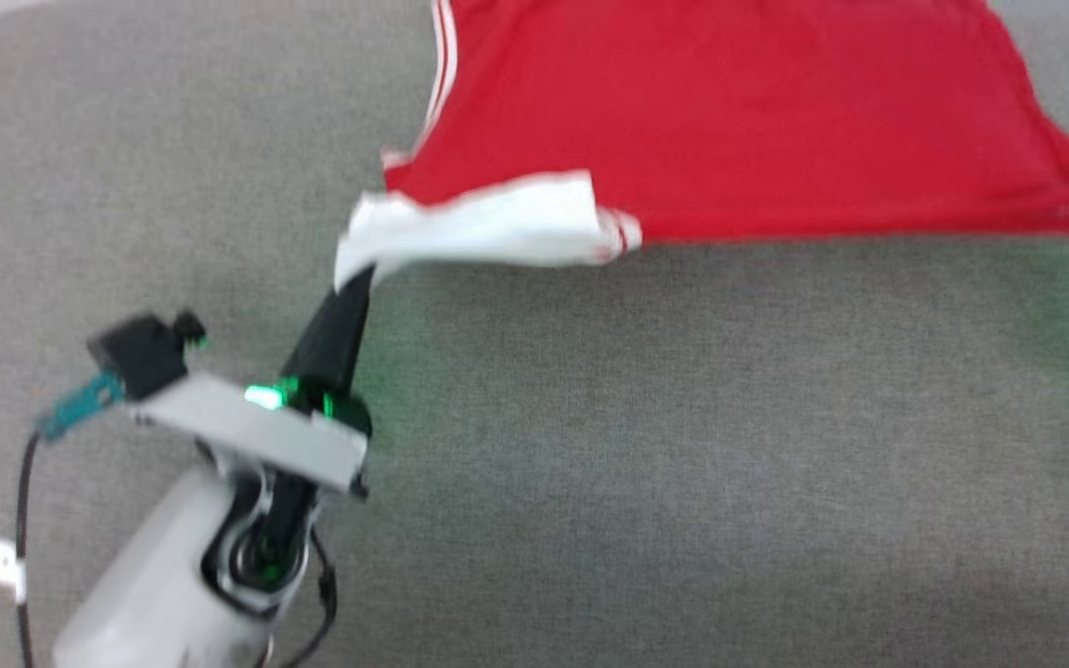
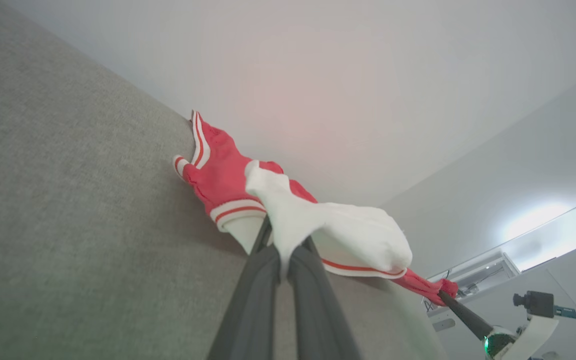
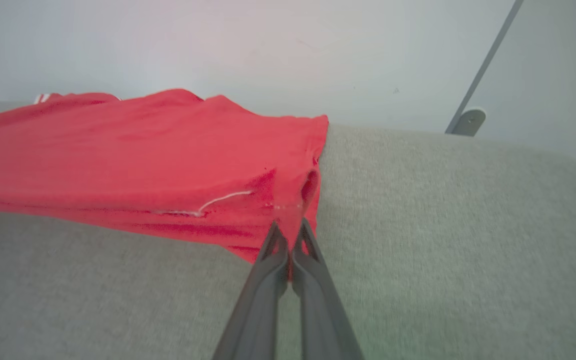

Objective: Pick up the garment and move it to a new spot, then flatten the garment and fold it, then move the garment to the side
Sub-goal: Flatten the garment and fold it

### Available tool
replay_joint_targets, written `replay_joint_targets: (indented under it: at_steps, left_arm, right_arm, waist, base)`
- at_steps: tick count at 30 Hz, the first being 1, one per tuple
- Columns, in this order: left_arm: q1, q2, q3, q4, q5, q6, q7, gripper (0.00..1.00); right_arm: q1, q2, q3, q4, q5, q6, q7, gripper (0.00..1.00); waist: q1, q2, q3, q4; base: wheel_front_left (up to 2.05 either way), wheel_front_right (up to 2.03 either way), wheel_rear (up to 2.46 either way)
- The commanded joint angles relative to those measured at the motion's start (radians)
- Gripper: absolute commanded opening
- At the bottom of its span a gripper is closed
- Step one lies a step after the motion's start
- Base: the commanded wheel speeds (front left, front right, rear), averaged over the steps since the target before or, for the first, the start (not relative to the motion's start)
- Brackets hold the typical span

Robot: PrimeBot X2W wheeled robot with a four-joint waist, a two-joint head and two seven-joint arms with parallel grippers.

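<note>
Grey fabric surface (image 1: 590,464) all round. At left, the left gripper (image 1: 356,286) pinches the garment (image 1: 729,121) by its white sleeve (image 1: 479,227). The red body spans the far side to the right gripper (image 3: 288,237), clamped on a corner. I'd say it's being spread; folding remains.

The garment's near edge is held up off the padded surface (image 1: 590,464), ahead of the left gripper (image 1: 361,278), sleeve at its tips; right gripper (image 3: 290,237) at the opposite corner.

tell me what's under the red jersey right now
The grey fabric surface runs beneath the red jersey, showing along its near edge. The left gripper pinches the white sleeve, the right gripper a red corner. Anything under the spread middle is covered.
</note>
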Motion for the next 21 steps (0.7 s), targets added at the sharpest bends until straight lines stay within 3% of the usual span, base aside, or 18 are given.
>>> replay_joint_targets:
  at_steps: [1,4,10,21]
  left_arm:
    - [0.067,0.018,0.000,-0.044,0.027,0.001,-0.006,0.00]
    - [0.130,0.034,0.000,-0.083,0.049,0.001,-0.006,0.00]
    - [0.306,0.071,0.012,-0.204,0.064,0.001,-0.006,0.00]
    - [0.556,0.152,0.036,-0.390,0.070,0.005,-0.004,0.00]
  right_arm:
    - [0.083,-0.017,-0.029,-0.061,0.009,-0.001,0.032,0.00]
    - [0.159,-0.024,-0.068,-0.130,0.016,-0.001,0.069,0.00]
    - [0.408,0.004,-0.238,-0.329,-0.007,-0.001,0.199,0.00]
    - [0.769,0.175,-0.520,-0.733,-0.097,-0.001,0.455,0.00]
  waist:
    - [0.0000,0.0000,-0.047,-0.001]
    - [0.0000,0.0000,-0.068,0.002]
    - [0.0000,0.0000,-0.110,0.006]
    - [0.0000,0.0000,-0.119,0.001]
  base:
    - [0.00,0.00,0.00]
    - [0.00,0.00,0.00]
    - [0.00,0.00,0.00]
    - [0.00,0.00,0.00]
